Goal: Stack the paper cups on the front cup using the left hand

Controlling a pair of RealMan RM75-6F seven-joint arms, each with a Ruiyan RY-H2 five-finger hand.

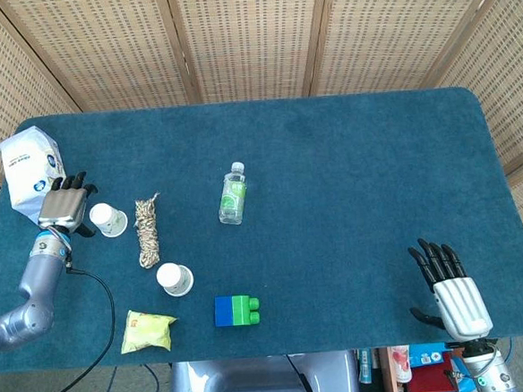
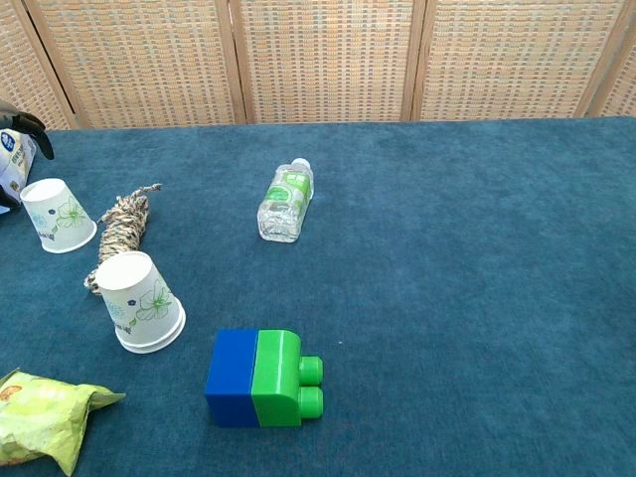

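Two white paper cups with green flower prints stand upside down on the blue cloth. The front cup [image 1: 175,278] [image 2: 144,301] is near the table's front left. The back cup [image 1: 109,219] [image 2: 58,216] stands further left. My left hand [image 1: 65,204] [image 2: 24,124] hovers just left of the back cup, fingers apart, holding nothing; the chest view shows only its dark fingertips at the left edge. My right hand [image 1: 452,291] hovers open at the front right corner, far from both cups.
A white tissue pack [image 1: 30,163] lies behind the left hand. A coiled rope [image 1: 147,231] [image 2: 121,227] lies between the cups. A small water bottle [image 1: 233,193] [image 2: 285,202], a blue-green block [image 1: 236,310] [image 2: 260,378] and a yellow snack bag [image 1: 148,330] [image 2: 45,417] also lie on the table.
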